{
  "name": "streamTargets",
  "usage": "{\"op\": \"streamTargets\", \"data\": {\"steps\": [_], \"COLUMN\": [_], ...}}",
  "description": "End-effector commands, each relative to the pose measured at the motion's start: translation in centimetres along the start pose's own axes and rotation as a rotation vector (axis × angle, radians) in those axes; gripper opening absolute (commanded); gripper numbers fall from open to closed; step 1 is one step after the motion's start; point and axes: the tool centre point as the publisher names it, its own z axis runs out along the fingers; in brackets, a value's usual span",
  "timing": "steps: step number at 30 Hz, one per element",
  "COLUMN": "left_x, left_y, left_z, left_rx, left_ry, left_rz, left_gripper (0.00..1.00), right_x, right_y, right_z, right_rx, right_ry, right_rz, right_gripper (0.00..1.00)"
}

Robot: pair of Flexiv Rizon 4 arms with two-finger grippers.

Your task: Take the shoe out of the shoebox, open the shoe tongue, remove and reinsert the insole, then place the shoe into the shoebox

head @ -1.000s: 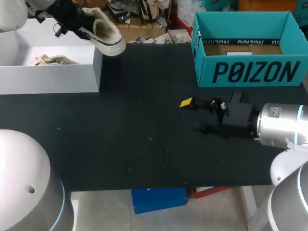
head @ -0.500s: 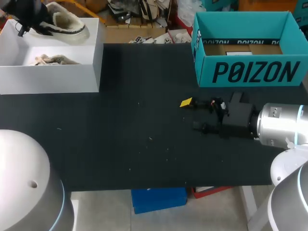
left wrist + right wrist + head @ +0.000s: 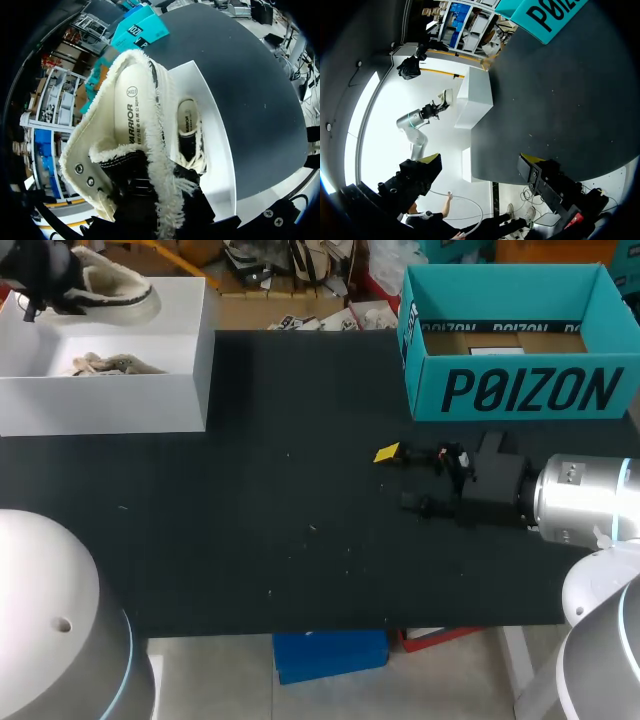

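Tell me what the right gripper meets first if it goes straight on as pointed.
Nothing close: the open right gripper points across bare black tabletop. The white cardboard shoebox at the far side looks first in line, though depth is unclear.

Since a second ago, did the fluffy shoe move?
Yes. The shoe went left, from past the right end of the white shoebox to above its far wall.

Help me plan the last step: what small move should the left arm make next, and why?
Probably lower the shoe into the white shoebox, into the bare space beside the other shoe. The left gripper holds it above the box's far side, not yet resting inside.
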Motion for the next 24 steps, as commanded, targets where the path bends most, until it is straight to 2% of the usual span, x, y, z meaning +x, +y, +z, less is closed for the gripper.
{"op": "streamTargets", "data": {"steps": [1,6,10,24], "left_x": [-2.0,-3.8,-4.5,-2.8], "left_y": [-0.1,0.5,0.9,2.5], "left_z": [2.2,4.0,4.5,6.5], "left_rx": [-0.021,-0.035,-0.071,-0.147], "left_ry": [0.013,0.010,-0.006,0.003], "left_rz": [-0.022,-0.041,-0.063,-0.112], "left_gripper": [0.00,0.00,0.00,0.00], "right_x": [0.1,0.1,0.1,0.1], "right_y": [0.0,0.0,0.0,0.0], "right_z": [0.0,0.0,0.0,0.0], "right_rx": [0.000,0.000,0.000,0.000], "right_ry": [-0.003,-0.003,-0.003,-0.003], "right_rz": [0.001,0.001,0.001,0.001], "right_gripper": [1.00,1.00,1.00,1.00]}}
